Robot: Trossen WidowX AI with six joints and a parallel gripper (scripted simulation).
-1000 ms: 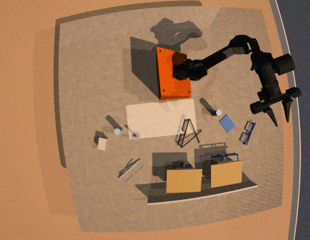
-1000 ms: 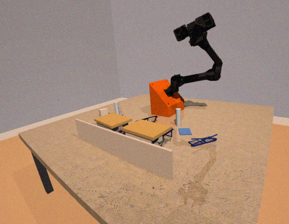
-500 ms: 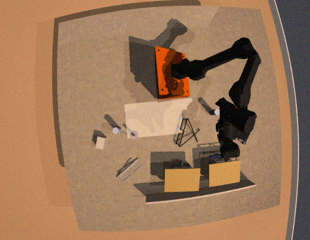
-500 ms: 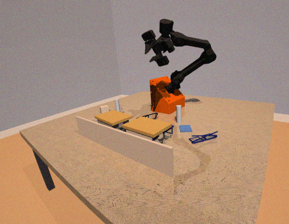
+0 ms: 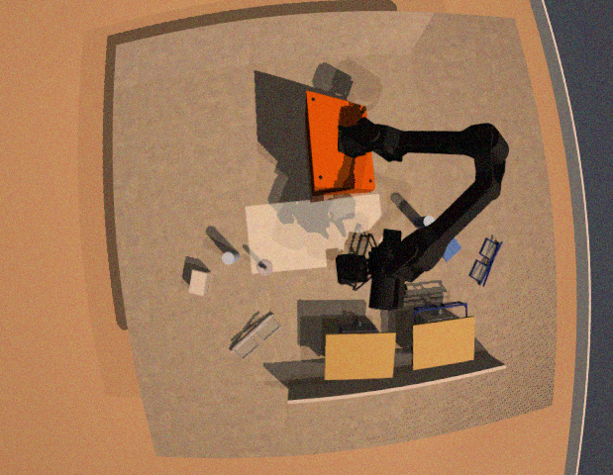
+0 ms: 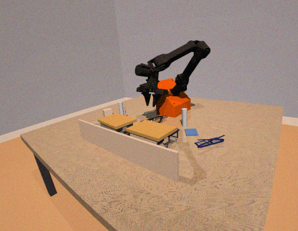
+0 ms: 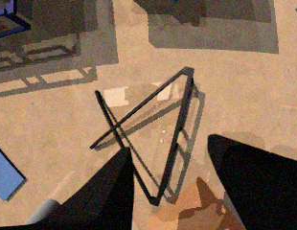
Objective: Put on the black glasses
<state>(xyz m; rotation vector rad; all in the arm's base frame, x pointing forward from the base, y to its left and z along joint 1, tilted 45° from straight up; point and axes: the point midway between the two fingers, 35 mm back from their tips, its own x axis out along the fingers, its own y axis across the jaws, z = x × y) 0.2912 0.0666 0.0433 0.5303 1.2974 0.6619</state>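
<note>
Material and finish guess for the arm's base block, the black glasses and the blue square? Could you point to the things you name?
Base block (image 5: 329, 147) (image 6: 168, 109): probably painted metal or plastic; even orange, matte, small dark holes at its corners.
Black glasses (image 7: 184, 112): likely plastic, perhaps coated wire; thin, dark, dull bars.
Blue square (image 5: 451, 249) (image 6: 191, 132) (image 7: 6, 174): flat, crisp-edged, no sheen; cloth, card or plastic, can't tell.

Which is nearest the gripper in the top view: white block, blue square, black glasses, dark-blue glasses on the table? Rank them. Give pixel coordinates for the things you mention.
From the gripper (image 5: 370, 266) (image 6: 150, 105) (image 7: 170, 149), by picture side:
1. Black glasses (image 5: 366, 245) (image 6: 160, 118) (image 7: 179, 129), close beside it
2. Blue square (image 5: 451, 249) (image 6: 191, 132) (image 7: 7, 173), right
3. Dark-blue glasses (image 5: 492, 261) (image 6: 210, 142), farther right
4. White block (image 5: 197, 282) (image 6: 107, 112), far left
</note>
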